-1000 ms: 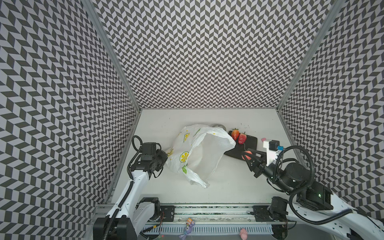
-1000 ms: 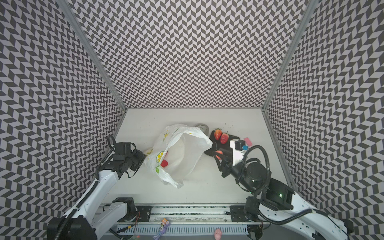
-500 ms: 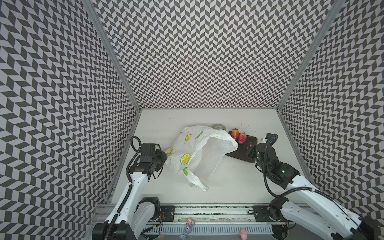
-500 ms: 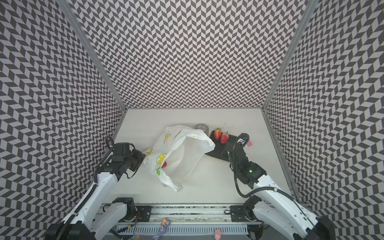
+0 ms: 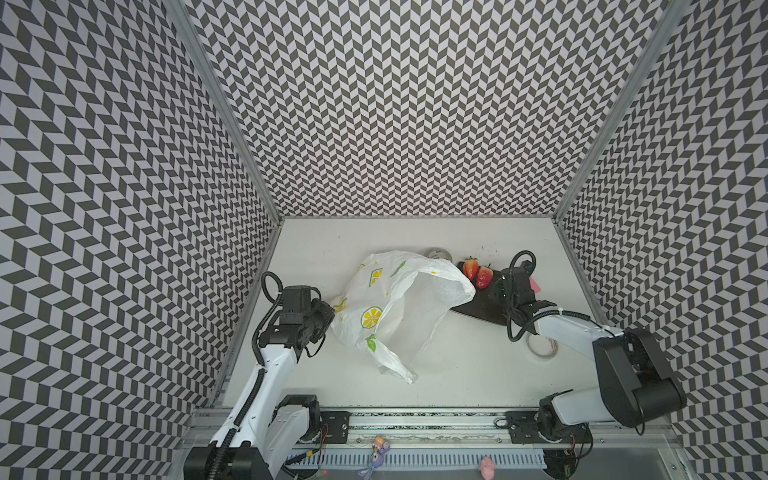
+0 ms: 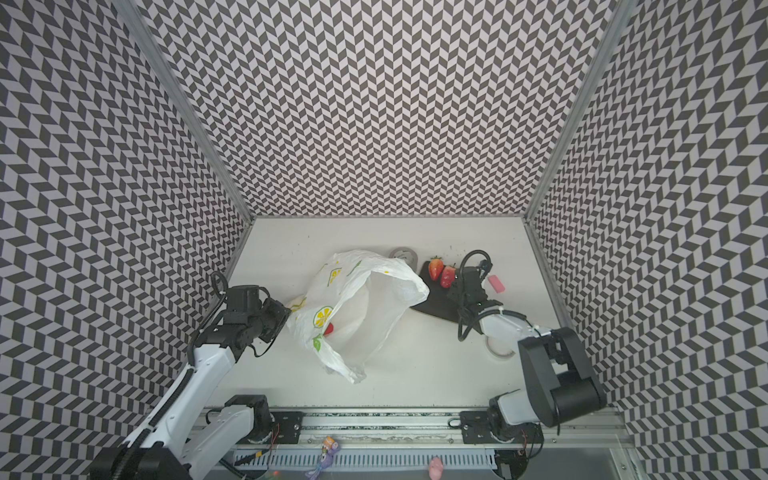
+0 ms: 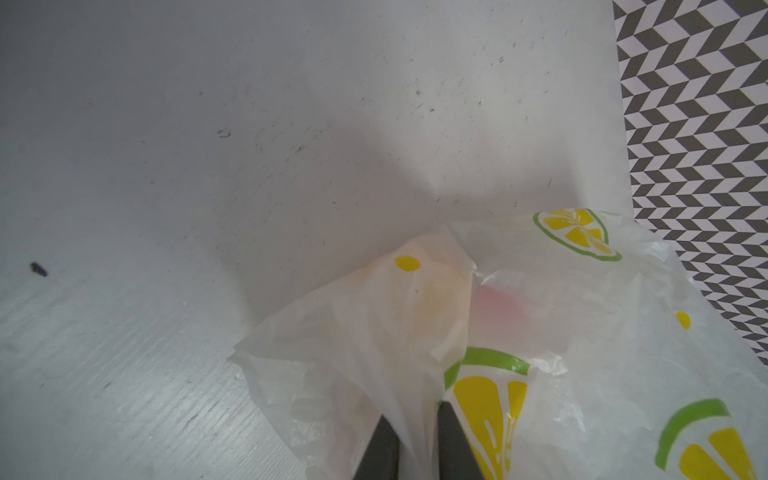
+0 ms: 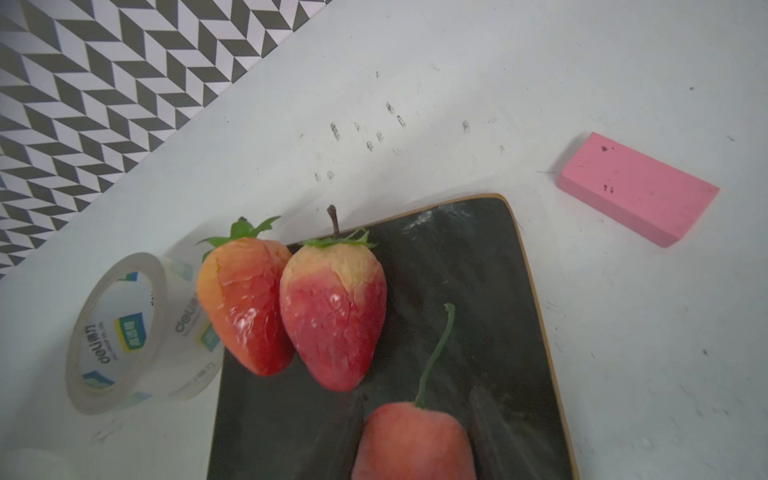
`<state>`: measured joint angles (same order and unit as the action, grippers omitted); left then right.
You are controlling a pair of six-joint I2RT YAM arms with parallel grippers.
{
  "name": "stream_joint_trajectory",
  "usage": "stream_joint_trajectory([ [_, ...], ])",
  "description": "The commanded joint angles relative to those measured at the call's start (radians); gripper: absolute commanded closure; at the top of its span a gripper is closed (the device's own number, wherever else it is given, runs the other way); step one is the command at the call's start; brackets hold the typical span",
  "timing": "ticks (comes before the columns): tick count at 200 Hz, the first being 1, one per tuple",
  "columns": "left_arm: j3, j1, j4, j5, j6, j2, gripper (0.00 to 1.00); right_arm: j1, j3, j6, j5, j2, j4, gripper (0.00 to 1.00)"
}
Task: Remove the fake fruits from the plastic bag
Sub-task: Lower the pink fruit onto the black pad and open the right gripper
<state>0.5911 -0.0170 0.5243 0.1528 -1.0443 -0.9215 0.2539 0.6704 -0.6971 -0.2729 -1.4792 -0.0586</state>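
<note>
We see the plastic bag lying crumpled just left of the middle of the worktop in both top views, its mouth gaping toward the right. Our left pincer is clenched on a fold of the bag. The left wrist view shows its dark fingers with the thin film nipped between them. In a top view a small red fruit shows inside the bag, next to a printed lemon slice.

Right of the bag's mouth lies a black board, whose left end the bag's rim overlaps. At the board's far corner a strawberry and a second strawberry lie side by side, touching.

Our right pincer hangs over the board just right of them. It is partly closed. The right wrist view shows a third red fruit with a long green stem, close under the camera over the board. It is most likely gripped.

A clear tape roll sits just beside the first strawberry. A pink block lies on the worktop apart from the board.
</note>
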Motion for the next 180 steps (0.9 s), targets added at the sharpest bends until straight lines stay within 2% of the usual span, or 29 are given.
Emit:
stream_joint_trajectory([
  [1,0.009,-0.001,-0.006,0.001,0.007,0.015,0.81,-0.023,0.057,0.018,0.030,-0.067,-0.104,0.78],
  [55,0.009,-0.004,-0.002,0.002,0.008,0.022,0.81,-0.051,0.107,-0.015,0.018,-0.182,-0.109,0.72],
  [69,0.009,-0.005,0.000,0.001,0.007,0.023,0.81,-0.050,0.106,-0.022,0.017,-0.189,-0.111,0.65],
  [91,0.010,-0.005,-0.001,0.000,0.009,0.022,0.81,-0.052,0.110,-0.024,0.022,-0.185,-0.107,0.50],
  [131,0.012,-0.006,-0.012,0.002,0.012,0.014,0.81,-0.055,0.107,-0.016,0.003,-0.106,-0.072,0.32],
  [157,0.012,-0.007,-0.024,0.004,0.017,0.005,0.81,-0.062,0.100,-0.019,0.009,-0.019,-0.013,0.27],
  [180,0.009,-0.011,-0.041,0.010,0.022,-0.004,0.82,-0.062,0.090,-0.015,0.038,0.096,0.056,0.26],
])
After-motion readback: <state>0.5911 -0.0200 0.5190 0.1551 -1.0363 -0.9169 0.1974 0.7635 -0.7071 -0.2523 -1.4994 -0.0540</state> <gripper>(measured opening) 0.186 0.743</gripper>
